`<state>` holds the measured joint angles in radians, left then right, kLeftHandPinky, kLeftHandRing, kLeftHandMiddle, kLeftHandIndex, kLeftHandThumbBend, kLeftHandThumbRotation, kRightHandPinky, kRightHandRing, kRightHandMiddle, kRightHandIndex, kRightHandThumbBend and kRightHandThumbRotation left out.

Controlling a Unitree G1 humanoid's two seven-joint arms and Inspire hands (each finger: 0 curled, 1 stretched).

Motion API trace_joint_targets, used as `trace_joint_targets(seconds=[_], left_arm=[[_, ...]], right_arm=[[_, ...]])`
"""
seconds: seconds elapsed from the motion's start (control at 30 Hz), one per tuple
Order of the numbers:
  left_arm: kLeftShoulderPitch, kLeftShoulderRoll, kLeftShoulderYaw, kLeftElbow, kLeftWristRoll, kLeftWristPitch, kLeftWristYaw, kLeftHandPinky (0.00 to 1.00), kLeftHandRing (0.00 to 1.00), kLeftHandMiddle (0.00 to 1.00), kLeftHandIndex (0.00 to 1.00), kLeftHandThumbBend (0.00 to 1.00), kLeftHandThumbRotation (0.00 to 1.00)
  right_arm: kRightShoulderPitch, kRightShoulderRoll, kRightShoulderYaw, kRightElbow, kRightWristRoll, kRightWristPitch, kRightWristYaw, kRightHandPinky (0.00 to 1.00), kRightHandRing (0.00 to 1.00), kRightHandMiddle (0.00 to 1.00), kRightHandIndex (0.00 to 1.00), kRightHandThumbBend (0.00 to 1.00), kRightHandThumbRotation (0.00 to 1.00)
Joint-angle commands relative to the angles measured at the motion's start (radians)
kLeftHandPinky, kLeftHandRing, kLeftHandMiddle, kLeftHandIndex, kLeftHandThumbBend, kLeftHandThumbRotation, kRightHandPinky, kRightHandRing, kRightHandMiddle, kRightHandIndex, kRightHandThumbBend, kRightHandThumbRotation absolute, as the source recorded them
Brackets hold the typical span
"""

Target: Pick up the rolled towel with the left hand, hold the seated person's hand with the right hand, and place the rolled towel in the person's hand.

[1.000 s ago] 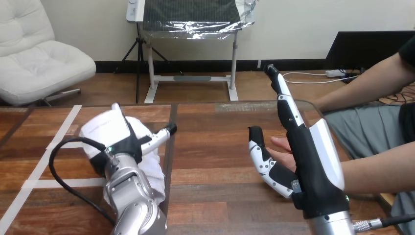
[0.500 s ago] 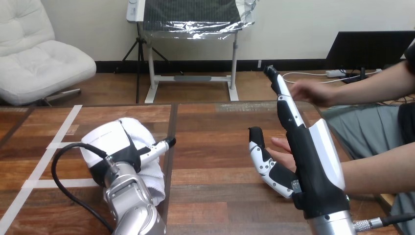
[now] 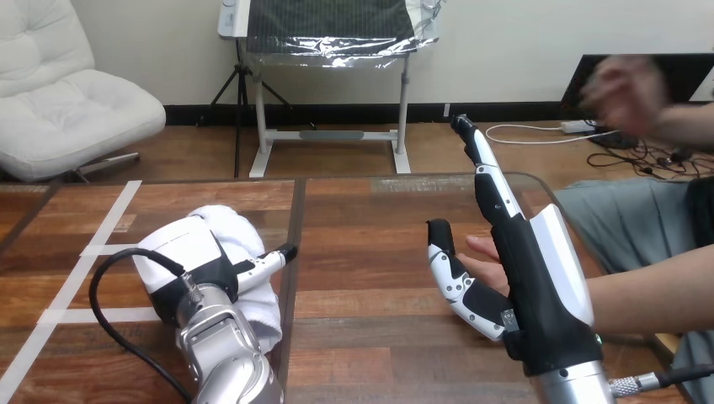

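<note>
Right hand [image 3: 539, 282] fingers [image 3: 487, 181]: straight, not closed round the person's hand [image 3: 477, 247] beside the palm, so that hand may slip away. Left hand [image 3: 181, 252] covers the rolled towel [image 3: 236, 229] on the tabletop [image 3: 370, 252]. Grip cannot be told, so a lift may drop it.

Bright, even light, soft sheen on table [image 3: 379, 278]

No writing, number, label or sign could be read on the left hand [image 3: 187, 252], the right hand [image 3: 539, 286], the rolled towel [image 3: 236, 224] or the surface [image 3: 362, 227].
</note>
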<state>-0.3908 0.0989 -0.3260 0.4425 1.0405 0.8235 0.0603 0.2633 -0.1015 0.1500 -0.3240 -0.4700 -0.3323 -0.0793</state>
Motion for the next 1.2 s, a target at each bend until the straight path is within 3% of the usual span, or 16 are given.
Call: trace_joint_targets(seconds=[0.0,0.7,1.17], left_arm=[[-0.054,0.011,-0.028,0.046,-0.017,0.006,-0.008,0.66,0.79,0.86,0.91,0.99,0.97],[-0.091,0.035,-0.104,0.155,-0.041,0.028,-0.043,0.57,0.69,0.79,0.88,0.99,0.99],[-0.109,0.067,-0.185,0.184,-0.020,0.046,-0.124,0.40,0.48,0.60,0.81,0.89,0.96]], right_arm=[[-0.034,-0.010,-0.010,-0.055,-0.006,-0.001,0.000,1.00,1.00,1.00,0.99,0.00,0.00],[-0.031,-0.026,-0.009,-0.062,0.003,0.002,0.004,1.00,1.00,1.00,0.97,0.00,0.00],[-0.031,-0.028,-0.009,-0.064,-0.007,0.001,0.000,1.00,1.00,1.00,0.97,0.00,0.00]])
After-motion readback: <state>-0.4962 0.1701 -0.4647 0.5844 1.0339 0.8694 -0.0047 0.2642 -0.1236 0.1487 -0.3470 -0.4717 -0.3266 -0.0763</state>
